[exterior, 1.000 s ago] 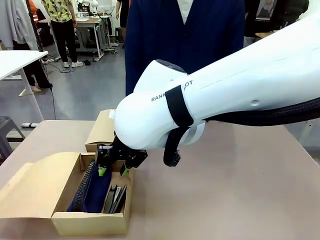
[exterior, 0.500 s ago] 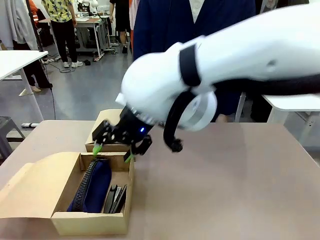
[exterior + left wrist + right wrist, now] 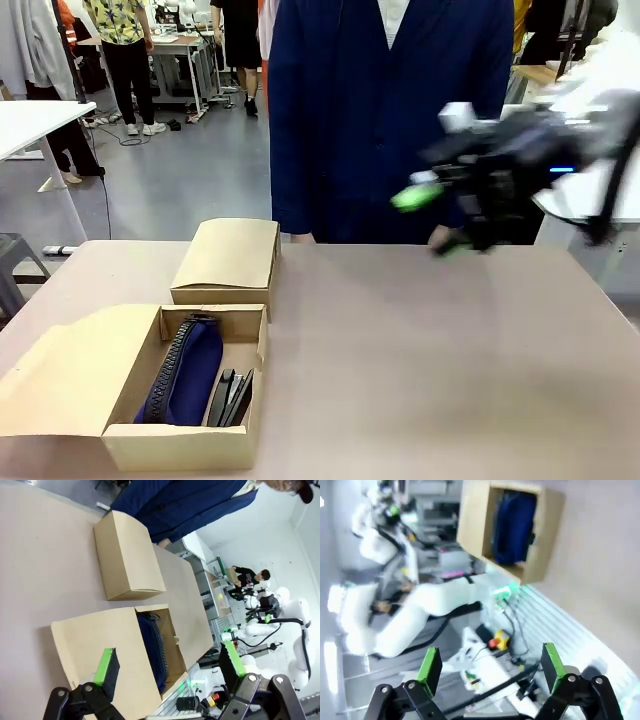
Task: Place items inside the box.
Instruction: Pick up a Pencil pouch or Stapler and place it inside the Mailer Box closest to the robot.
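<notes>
The open cardboard box [image 3: 180, 448] sits at the table's front left, its flap folded out to the left. Inside lie a navy zip pouch [image 3: 185, 375] and, to its right, black staplers [image 3: 230, 398]. My right gripper [image 3: 435, 220] hangs blurred high over the table's far right, open and empty, far from the box. The right wrist view shows its fingers [image 3: 430, 664] spread wide, with the box [image 3: 540, 535] and the pouch [image 3: 512, 525] far off. My left gripper [image 3: 169, 662] is open and empty, off to the side of the box [image 3: 100, 640] with the pouch [image 3: 152, 650] and facing it.
A closed cardboard box [image 3: 225, 260] stands just behind the open one, also seen from the left wrist [image 3: 127, 555]. A person in a dark blue coat [image 3: 380, 110] stands at the far edge. Bare tabletop [image 3: 430, 370] stretches across the middle and right.
My right arm has risen from the box's far end and swung up and to the right, its gripper staying open and empty. The pouch and staplers lie as before.
</notes>
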Controlling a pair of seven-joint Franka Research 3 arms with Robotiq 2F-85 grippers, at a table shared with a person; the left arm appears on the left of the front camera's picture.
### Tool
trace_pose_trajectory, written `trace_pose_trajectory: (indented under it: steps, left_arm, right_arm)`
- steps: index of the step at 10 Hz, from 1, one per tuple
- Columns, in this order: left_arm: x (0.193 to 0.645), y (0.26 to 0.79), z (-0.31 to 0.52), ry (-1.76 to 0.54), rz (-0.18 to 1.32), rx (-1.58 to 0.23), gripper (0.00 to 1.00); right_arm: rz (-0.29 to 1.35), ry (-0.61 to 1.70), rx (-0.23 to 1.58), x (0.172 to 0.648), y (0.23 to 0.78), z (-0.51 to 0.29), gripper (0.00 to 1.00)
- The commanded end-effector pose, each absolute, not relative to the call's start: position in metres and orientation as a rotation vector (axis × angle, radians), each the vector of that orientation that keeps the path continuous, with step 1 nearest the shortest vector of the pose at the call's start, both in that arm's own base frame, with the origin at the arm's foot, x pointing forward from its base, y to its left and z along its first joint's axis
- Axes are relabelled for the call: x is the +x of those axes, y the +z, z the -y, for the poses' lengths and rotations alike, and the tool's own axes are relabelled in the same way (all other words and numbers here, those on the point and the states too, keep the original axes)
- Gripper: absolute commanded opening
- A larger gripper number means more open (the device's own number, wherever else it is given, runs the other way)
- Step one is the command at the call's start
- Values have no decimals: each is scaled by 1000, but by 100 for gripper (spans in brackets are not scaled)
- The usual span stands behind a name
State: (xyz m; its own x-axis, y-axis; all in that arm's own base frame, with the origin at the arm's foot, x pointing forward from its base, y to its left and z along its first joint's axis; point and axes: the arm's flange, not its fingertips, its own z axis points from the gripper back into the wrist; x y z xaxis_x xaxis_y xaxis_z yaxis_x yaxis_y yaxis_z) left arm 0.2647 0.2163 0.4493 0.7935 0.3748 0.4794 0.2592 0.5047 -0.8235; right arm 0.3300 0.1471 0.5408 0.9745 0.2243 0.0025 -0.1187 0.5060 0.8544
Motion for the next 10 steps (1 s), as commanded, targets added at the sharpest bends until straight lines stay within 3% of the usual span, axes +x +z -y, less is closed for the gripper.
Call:
trace_pose_trajectory:
  steps: [1, 4, 6, 7, 10]
  left_arm:
    - [265, 448, -215, 65, 706, -1077, 100]
    - [265, 448, -215, 65, 706, -1077, 100]
    - [265, 448, -215, 65, 706, -1077, 100]
    - [265, 448, -215, 65, 706, -1077, 100]
    - [265, 448, -215, 65, 706, -1077, 100]
  right_arm:
    - [-81, 85, 1145, 340, 525, -53, 100]
    - [-126, 33, 1250, 314, 459, 56, 100]
    - [-131, -57, 1128, 294, 423, 58, 100]
    - [-126, -28, 1230, 304, 455, 67, 100]
    - [-126, -28, 1230, 304, 455, 67, 100]
